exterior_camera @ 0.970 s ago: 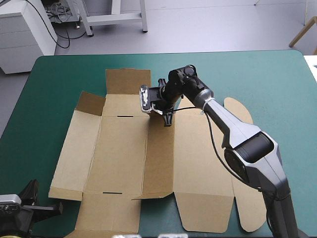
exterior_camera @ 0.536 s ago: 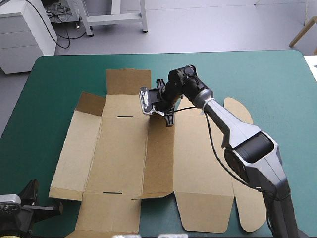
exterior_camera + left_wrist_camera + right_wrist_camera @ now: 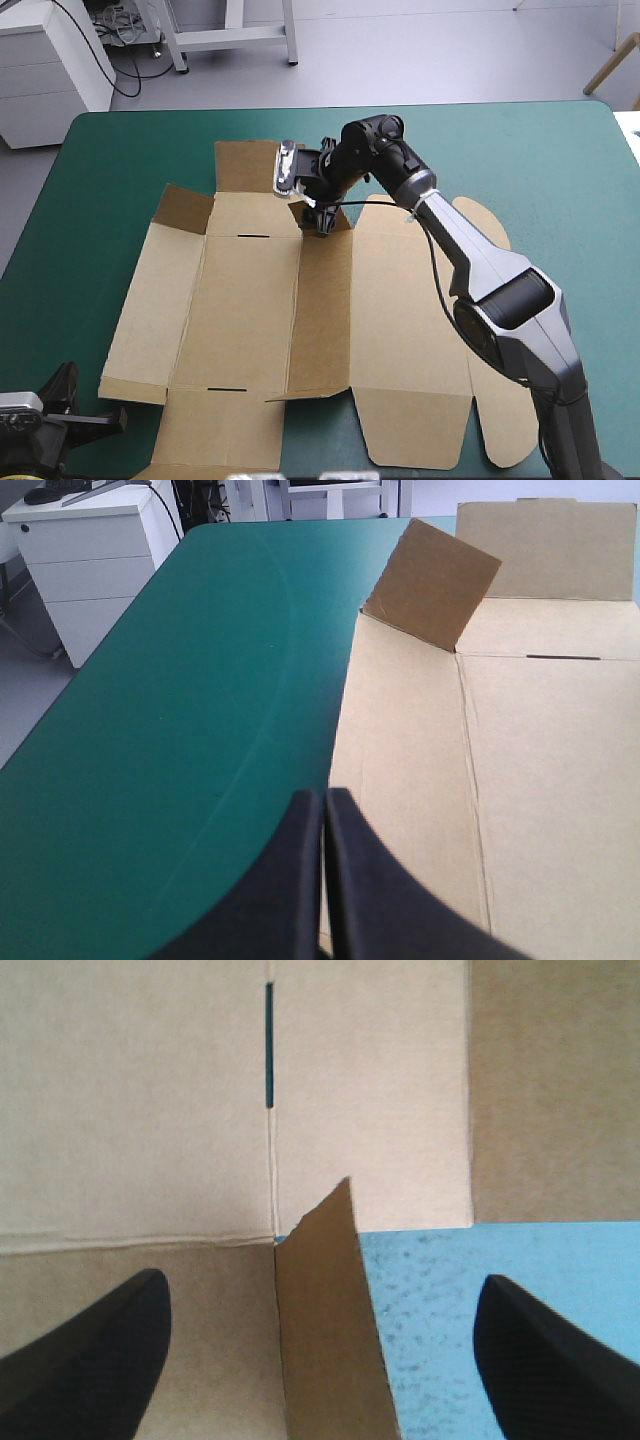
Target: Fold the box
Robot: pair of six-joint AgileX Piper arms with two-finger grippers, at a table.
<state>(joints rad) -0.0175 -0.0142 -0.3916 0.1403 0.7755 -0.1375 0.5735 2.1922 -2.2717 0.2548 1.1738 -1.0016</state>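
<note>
Above the box (image 3: 250, 300), the right hand (image 3: 320, 1285) gapes.

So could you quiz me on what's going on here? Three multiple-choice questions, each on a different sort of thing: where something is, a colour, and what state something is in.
1. Where is the right gripper?
A) above the far edge of the box
B) beside the table's near right corner
C) off the table altogether

2. What colour is the table cover?
A) red
B) teal-green
C) white

3. How do the right gripper's fingers stand?
A) shut together
B) clamped on the board
C) open

Answers:
1 A: the high view shows it at the far edge of the flat brown board.
2 B: the cover shows all round the board.
3 C: the right wrist view shows the fingers wide apart, with a small raised flap standing free between them.
</note>
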